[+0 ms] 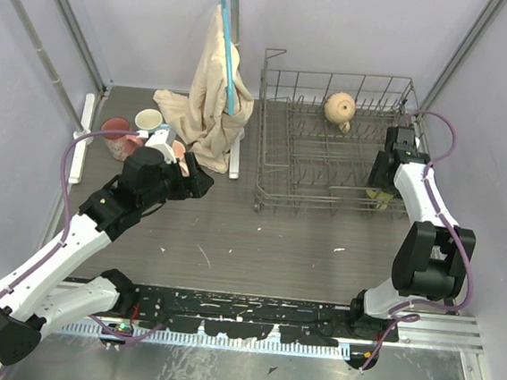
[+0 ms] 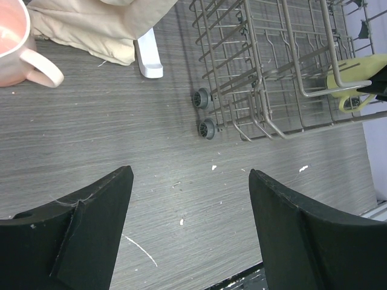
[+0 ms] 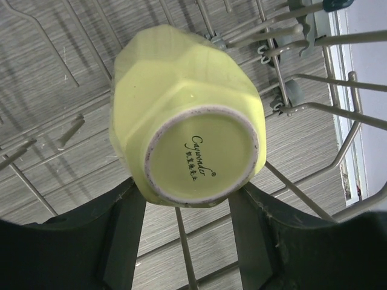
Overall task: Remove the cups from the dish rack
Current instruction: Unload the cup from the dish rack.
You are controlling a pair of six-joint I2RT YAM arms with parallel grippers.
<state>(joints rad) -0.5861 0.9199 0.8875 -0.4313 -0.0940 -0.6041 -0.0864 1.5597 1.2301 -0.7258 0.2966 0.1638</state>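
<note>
The grey wire dish rack (image 1: 280, 143) stands at the right back. A tan mug (image 1: 340, 107) sits in its far part. My right gripper (image 1: 382, 183) reaches into the rack's right end and is shut on a yellow-green mug (image 3: 181, 103), bottom towards the camera, fingers (image 3: 124, 223) touching both sides of its base. The mug still lies among the rack wires (image 2: 354, 72). My left gripper (image 1: 202, 182) is open and empty above the table (image 2: 190, 172), left of the rack. A salmon pink mug (image 1: 115, 136), a cream mug (image 1: 149, 121) and another pink one (image 2: 12, 48) stand at the left.
A beige cloth (image 1: 210, 96) hangs from a white rail between the set-down mugs and the rack, its white stand foot (image 1: 235, 157) on the table. The rack's small wheels (image 2: 205, 115) face the left gripper. Walls close in on both sides.
</note>
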